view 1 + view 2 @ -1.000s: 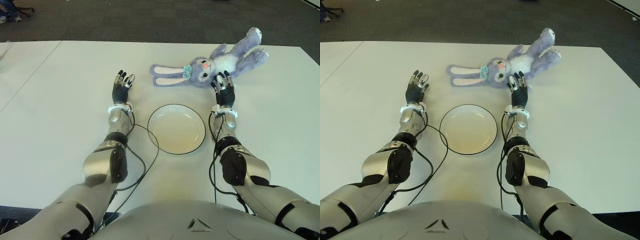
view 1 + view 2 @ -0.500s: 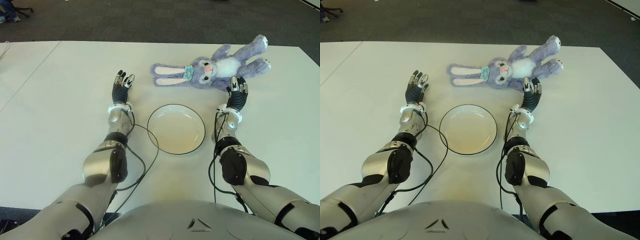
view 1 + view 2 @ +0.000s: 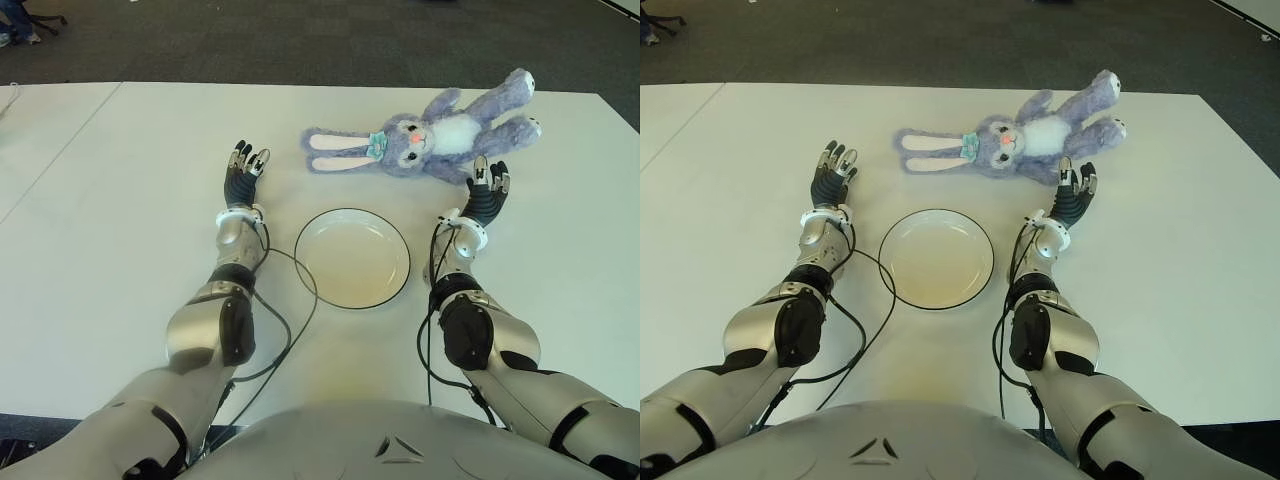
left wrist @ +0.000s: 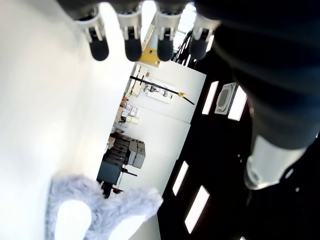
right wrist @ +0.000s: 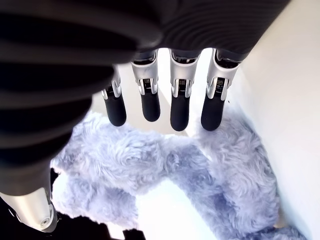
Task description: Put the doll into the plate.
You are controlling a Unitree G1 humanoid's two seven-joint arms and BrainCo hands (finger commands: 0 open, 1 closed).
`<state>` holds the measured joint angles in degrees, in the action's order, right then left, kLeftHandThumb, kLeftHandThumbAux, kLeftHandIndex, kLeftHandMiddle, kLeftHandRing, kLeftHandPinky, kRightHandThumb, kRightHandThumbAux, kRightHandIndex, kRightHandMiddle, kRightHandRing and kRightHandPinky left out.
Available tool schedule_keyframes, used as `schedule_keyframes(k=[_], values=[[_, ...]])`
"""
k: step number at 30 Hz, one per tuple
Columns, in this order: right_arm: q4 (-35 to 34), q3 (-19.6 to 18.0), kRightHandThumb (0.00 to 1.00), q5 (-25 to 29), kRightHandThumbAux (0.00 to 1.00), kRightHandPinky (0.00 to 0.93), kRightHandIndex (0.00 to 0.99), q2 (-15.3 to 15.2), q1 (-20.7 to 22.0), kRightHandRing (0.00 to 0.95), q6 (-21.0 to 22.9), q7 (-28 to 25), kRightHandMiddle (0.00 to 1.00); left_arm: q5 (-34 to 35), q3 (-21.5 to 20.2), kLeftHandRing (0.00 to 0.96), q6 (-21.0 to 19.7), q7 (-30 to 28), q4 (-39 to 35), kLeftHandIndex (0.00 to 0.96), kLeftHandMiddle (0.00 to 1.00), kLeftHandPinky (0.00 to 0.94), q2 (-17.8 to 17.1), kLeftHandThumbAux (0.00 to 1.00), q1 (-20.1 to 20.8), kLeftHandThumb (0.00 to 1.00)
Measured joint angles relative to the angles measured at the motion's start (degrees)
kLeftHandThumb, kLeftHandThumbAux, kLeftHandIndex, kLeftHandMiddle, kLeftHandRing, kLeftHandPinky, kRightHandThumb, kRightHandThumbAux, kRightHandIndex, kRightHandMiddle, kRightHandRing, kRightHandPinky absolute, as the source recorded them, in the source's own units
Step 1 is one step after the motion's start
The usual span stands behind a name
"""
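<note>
Doll (image 3: 430, 136) lies flat on the tabletop (image 3: 110, 240), at 1 o'clock from the empty plate (image 3: 352, 257). Right robot hand (image 3: 484, 190) hovers just beside its body, fingers spread, holding nothing, likely lining up a grasp. Left robot hand (image 3: 243, 172), fingers spread, idle at plate's 10 o'clock.

Lavender-and-white doll (image 3: 430, 134) with pink nose and teal bow; cream plate (image 3: 352, 257), black-rimmed; white table (image 3: 120, 200).
</note>
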<state>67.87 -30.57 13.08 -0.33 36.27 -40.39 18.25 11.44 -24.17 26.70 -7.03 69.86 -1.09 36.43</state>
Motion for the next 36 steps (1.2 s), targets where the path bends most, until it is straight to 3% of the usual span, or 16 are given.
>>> schedule_keyframes(k=[20,36], values=[[0.0,-0.6,0.198,0.1,0.594,0.253,0.105,1.6,0.3,0.161,-3.7,4.6,0.093,0.4,-0.4,0.0,-0.4,0.0,0.0,0.0,0.0,0.014,0.0,0.723,0.0,0.019],[0.1,-0.1,0.209,-0.1,0.589,0.234,0.072,2.3,0.5,0.163,-4.0,4.3,0.1,0.4,-0.4,0.0,-0.7,0.0,0.0,0.0,0.0,0.002,0.0,0.715,0.0,0.01]])
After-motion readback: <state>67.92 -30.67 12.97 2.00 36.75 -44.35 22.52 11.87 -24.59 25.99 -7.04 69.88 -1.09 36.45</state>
